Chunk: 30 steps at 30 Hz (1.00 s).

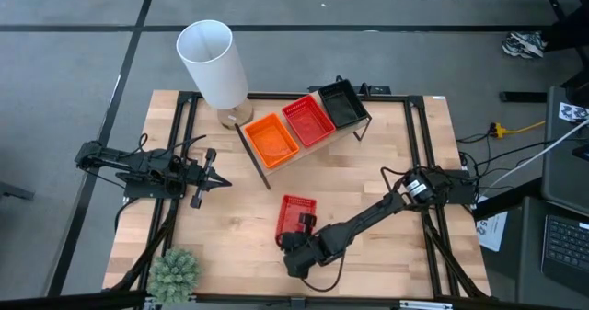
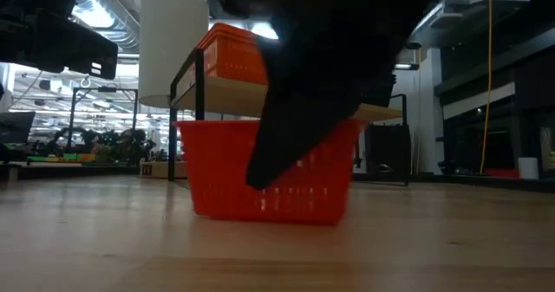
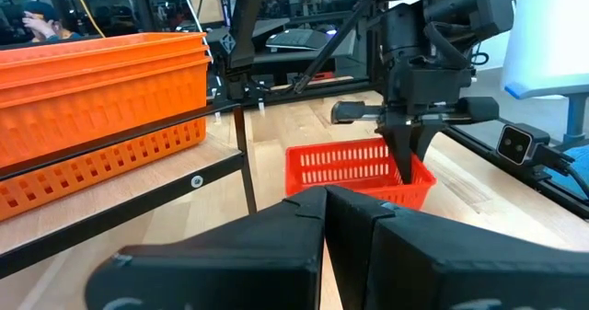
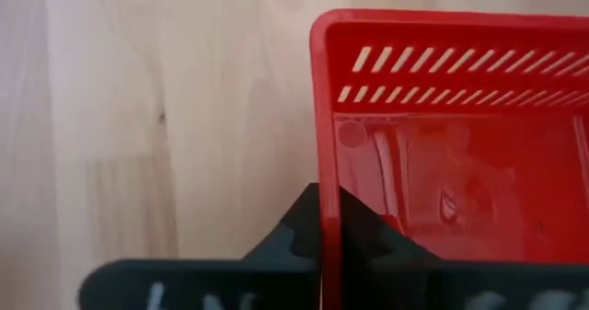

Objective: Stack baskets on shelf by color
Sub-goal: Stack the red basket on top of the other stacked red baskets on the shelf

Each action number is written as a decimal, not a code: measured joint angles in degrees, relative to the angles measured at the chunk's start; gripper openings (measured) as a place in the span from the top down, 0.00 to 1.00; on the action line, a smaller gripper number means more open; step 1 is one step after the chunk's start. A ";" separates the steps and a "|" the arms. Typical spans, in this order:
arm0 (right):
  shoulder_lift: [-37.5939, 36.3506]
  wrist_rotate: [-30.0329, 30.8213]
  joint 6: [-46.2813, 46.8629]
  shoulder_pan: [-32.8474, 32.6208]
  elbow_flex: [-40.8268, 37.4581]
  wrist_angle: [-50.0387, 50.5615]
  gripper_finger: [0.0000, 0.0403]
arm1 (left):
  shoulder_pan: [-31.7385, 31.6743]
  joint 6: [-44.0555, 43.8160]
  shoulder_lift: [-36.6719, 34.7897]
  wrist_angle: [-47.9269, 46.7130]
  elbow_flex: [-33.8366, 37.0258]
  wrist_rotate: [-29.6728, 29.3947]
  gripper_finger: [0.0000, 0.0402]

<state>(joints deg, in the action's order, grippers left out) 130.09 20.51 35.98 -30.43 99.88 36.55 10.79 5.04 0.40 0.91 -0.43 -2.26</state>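
Pickup stage right now, judging by how things are sitting. Going left to right: the left pincer [image 1: 219, 180] is idling over the left side of the bench [image 1: 230, 246], fingers pressed together and gripping nothing, near the green plant [image 1: 174, 271] at the front corner. The white cylinder [image 1: 213, 63] is standing at the back left, just beside the shelf [image 1: 260, 166].

On the shelf the stacks are running orange baskets [image 1: 271, 137], red baskets [image 1: 307, 120], black baskets [image 1: 341, 103], side by side. That's three stacks, one per color; how many are nested in each is hard to tell from above, though the left wrist view is showing at least two orange ones.

One loose red basket [image 1: 296, 213] is sitting on the bench in front of the shelf, well apart from it. The right pincer [image 1: 300, 240] is clamping its near wall, fingers pinched narrow with one inside and one outside the rim.

Next move is probably lifting it clear, carrying it back over the middle red stack, squaring it up and dropping it in so it's nesting cleanly.
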 joint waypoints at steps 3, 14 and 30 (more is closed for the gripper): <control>-0.94 0.01 1.78 -1.29 0.58 1.99 0.99 | 0.00 0.02 0.01 0.01 0.00 0.00 1.00; -2.06 22.31 2.77 -6.30 22.42 35.68 1.00 | 0.00 0.02 0.02 0.02 0.00 0.00 1.00; -6.13 40.09 -20.38 6.63 31.08 53.45 1.00 | 0.00 0.01 0.01 0.02 0.00 -0.09 1.00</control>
<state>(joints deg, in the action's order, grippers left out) 123.96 60.60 15.60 -23.80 130.96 90.00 10.78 5.05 0.41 0.93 -0.43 -2.35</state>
